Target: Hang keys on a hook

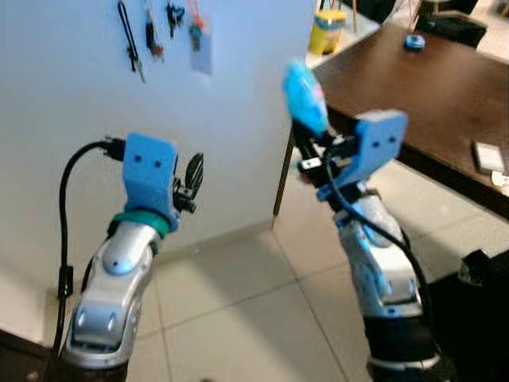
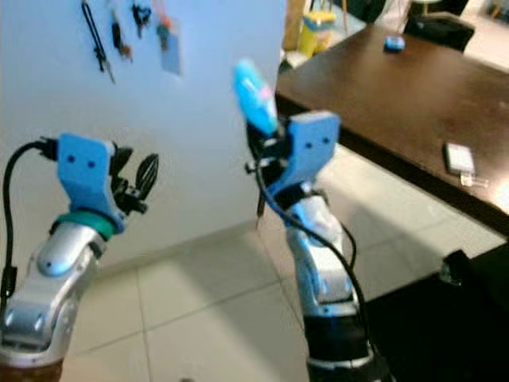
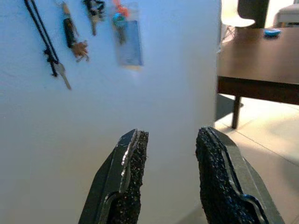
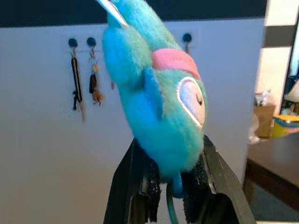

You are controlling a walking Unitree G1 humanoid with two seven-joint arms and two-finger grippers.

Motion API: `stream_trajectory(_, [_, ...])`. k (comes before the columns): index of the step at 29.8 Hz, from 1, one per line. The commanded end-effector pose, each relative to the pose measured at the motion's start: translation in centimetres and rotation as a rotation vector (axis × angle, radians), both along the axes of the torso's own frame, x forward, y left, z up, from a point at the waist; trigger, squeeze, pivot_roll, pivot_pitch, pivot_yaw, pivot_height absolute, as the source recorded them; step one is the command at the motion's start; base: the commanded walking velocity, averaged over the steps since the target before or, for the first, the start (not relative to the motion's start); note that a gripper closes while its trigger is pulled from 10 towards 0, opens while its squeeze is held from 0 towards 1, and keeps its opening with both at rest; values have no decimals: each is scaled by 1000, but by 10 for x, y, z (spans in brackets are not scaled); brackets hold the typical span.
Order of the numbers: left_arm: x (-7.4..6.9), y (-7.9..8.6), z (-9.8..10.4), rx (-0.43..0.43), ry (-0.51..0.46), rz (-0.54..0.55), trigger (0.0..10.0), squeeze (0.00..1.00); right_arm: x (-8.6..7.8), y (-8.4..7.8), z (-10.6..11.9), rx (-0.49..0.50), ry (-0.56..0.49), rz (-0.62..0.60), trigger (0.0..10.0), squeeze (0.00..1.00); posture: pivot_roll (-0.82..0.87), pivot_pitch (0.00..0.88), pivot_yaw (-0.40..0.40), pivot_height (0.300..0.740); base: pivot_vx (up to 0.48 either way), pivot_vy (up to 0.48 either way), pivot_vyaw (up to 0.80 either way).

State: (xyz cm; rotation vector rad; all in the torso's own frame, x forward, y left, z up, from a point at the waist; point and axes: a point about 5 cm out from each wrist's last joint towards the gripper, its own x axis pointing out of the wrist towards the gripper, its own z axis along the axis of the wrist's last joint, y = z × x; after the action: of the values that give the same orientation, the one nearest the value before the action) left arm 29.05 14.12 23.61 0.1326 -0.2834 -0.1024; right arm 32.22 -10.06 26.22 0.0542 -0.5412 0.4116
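Between the right gripper's [image 4: 175,184] fingers, raised before the white wall [image 1: 238,119], we find the soft, light turquoise plush fish keyring [image 4: 154,93] pinched low, likely to flop, its cord end lowermost; left gripper [image 3: 168,172] spread, empty.

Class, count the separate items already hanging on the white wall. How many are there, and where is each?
4, in a row, seen in the left wrist view: a black lanyard with key, a dark fob, a dark key bunch, then a clear tag nearest the wall's corner. Others may hang out of frame.
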Motion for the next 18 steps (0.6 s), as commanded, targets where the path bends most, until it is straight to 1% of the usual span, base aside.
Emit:
stream_trajectory(1, [0, 0, -2, -4, 6, 4, 10000, 0, -2, 2, -2, -14, -2, 4, 10000, 0, -29, 45, 77, 740, 458, 0, 0])
stream_trajectory(7, [0, -1, -1, -12, 4, 0, 10000, 0, -2, 2, -3, -26, -2, 7, 10000, 0, -28, 48, 77, 740, 461, 0, 0])
stream_trajectory(15, [0, 0, 0, -25, 5, 8, 10000, 0, -5, 7, -4, -78, -22, 36, 10000, 0, -27, 49, 75, 740, 461, 0, 0])
stream_trajectory(18, [0, 1, 0, -28, 5, 11, 10000, 0, -4, 8, -4, -99, -28, 30, 10000, 0, -27, 51, 74, 740, 460, 0, 600])
